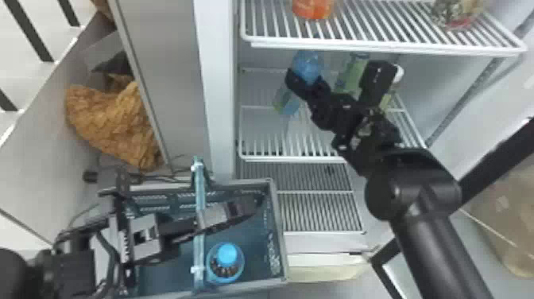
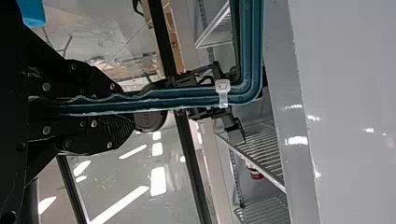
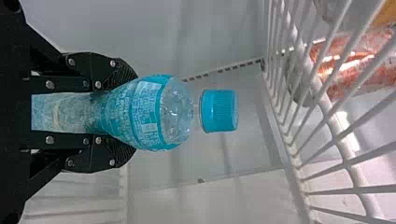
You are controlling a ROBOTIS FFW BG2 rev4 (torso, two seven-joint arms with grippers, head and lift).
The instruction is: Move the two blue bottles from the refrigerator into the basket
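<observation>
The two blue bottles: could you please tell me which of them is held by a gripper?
The blue bottle in the refrigerator, clasped by the right gripper below a wire shelf; the other bottle sits in the basket, ungripped.

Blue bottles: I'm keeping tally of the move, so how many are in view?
2. One blue bottle is in the refrigerator, held by the right tool; a second bottle is in the basket. Others may be hidden behind the right arm.
</observation>
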